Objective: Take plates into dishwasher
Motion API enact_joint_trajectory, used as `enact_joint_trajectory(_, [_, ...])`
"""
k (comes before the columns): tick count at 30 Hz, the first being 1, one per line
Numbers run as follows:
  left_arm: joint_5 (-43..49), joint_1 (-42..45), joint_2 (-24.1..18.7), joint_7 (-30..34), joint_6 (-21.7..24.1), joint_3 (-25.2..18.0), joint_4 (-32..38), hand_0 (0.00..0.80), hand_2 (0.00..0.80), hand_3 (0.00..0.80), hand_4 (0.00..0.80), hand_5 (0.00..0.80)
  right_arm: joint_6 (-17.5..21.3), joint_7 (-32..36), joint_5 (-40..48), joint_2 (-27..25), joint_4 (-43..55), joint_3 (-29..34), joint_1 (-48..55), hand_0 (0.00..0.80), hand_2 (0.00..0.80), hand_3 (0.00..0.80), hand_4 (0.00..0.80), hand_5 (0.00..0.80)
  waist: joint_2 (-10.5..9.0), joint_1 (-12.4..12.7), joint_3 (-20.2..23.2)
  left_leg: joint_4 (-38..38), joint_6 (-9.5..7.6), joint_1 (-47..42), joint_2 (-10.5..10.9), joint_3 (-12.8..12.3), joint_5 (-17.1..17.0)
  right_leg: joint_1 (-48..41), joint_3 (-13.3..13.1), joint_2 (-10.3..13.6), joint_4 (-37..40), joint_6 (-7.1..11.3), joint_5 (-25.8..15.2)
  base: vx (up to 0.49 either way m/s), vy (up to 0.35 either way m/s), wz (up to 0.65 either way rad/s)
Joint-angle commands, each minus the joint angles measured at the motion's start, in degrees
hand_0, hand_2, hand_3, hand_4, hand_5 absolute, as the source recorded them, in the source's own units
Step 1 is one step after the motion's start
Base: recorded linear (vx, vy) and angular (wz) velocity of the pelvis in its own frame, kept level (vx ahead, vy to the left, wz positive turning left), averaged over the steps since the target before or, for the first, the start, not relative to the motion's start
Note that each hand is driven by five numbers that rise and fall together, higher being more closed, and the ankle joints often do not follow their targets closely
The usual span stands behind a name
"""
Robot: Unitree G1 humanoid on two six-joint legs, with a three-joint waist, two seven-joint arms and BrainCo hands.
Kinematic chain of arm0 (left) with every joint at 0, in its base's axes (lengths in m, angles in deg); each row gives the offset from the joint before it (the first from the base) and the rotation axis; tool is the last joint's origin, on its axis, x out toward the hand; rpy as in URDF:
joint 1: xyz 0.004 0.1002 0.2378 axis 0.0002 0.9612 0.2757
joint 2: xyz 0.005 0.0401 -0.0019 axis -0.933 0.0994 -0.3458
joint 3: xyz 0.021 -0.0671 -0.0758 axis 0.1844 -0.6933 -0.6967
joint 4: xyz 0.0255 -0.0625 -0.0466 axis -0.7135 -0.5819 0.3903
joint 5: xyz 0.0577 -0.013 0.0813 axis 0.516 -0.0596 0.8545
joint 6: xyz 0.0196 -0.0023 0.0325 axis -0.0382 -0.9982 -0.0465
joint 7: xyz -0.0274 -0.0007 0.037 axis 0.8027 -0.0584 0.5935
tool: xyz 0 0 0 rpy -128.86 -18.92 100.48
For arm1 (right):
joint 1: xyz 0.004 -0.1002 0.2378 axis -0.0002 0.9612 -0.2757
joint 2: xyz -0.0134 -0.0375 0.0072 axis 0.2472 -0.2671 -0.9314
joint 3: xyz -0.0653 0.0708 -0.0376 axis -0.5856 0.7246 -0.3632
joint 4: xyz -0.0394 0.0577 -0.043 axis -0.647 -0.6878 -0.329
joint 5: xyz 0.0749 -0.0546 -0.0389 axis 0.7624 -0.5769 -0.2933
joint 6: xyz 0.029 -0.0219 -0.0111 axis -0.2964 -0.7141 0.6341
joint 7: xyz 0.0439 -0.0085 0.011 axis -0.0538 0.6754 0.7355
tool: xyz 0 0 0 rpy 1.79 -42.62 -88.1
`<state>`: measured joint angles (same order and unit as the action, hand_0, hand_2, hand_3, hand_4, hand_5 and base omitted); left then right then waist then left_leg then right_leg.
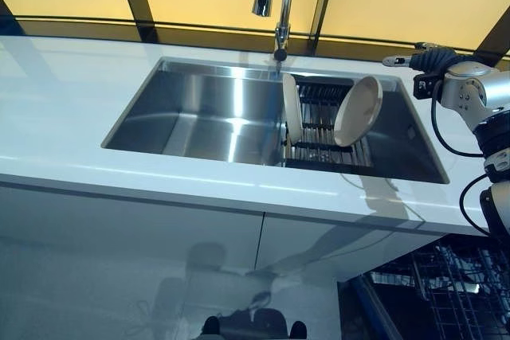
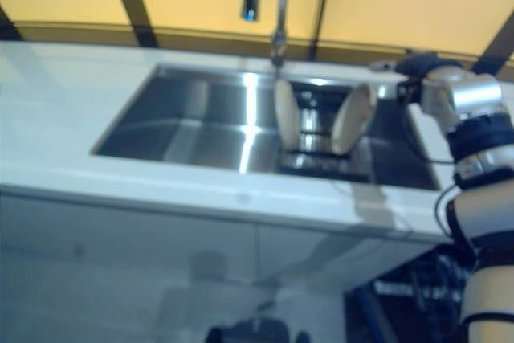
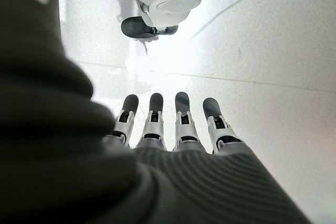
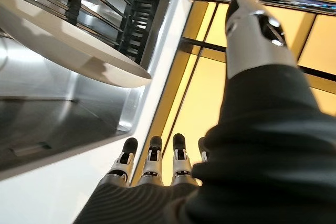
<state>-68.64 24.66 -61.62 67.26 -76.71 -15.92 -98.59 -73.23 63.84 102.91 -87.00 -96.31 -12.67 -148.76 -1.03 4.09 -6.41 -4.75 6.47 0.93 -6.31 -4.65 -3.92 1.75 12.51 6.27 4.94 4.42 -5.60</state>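
1. I have two plates standing on edge in the dark rack (image 1: 319, 129) in the right part of the sink (image 1: 199, 117): the left plate (image 1: 292, 109) nearly upright, the right plate (image 1: 358, 111) leaning and facing the robot's right arm. Neither is held.
2. My right hand (image 1: 418, 60) is raised over the counter (image 1: 80, 109) at the sink's far right corner, near the right plate but apart from it. Its wrist view shows the fingers (image 4: 152, 161) straight and spread from the thumb (image 4: 254, 30), with nothing in them; the rim of the right plate (image 4: 68, 45) sits just beyond.
3. My left hand (image 3: 173, 129) hangs low over the floor, out of both eye views, fingers straight and empty.
4. The dishwasher basket (image 1: 446, 284) shows open at the lower right, below the counter edge. I see no plates in the part visible.
5. I judge this to be the reach for the first plate, with no loading done yet.
6. Next I would bring the right hand onto the right plate's rim, thumb on one face and fingers on the other, lift it clear of the rack's wires, then carry it down to the basket.
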Motion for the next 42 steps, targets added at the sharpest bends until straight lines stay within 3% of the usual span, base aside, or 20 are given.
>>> enact_joint_trajectory(1, [-1.27,-3.28,-2.19,-0.74,0.69,2.88,-1.45,0.0,0.0,0.0,0.0,0.0,2.07,-2.51,1.09,-3.02,0.9,-2.6,-9.12,0.0,0.0,0.0,0.0,0.0,-3.46,1.66,-4.0,-0.25,0.17,1.61,-0.02,0.58,0.09,0.4,0.97,3.82,0.06,4.38,-0.79,-0.028,-0.008,0.05])
enact_joint_trajectory(17, [-3.27,-3.36,-2.08,-0.69,0.96,4.02,-0.13,0.0,0.0,0.0,0.0,0.0,2.22,-0.91,0.57,-2.7,0.77,-2.07,-8.57,0.0,0.0,0.0,0.0,0.0,-2.51,1.42,-5.43,-0.25,0.24,2.18,0.26,0.94,-0.04,0.78,0.62,3.85,0.06,4.11,-0.55,-0.002,0.0,0.01])
enact_joint_trajectory(42, [-6.12,-2.83,-1.4,-0.79,2.52,4.07,1.17,0.0,0.0,0.0,0.0,0.0,-0.81,1.03,-0.74,-0.09,-0.18,-0.65,-4.89,0.0,0.0,0.0,0.0,0.0,-1.99,2.04,-7.14,-0.25,0.26,2.68,0.39,1.27,-0.24,1.09,0.68,3.67,0.06,3.83,-0.49,0.0,0.0,0.0])
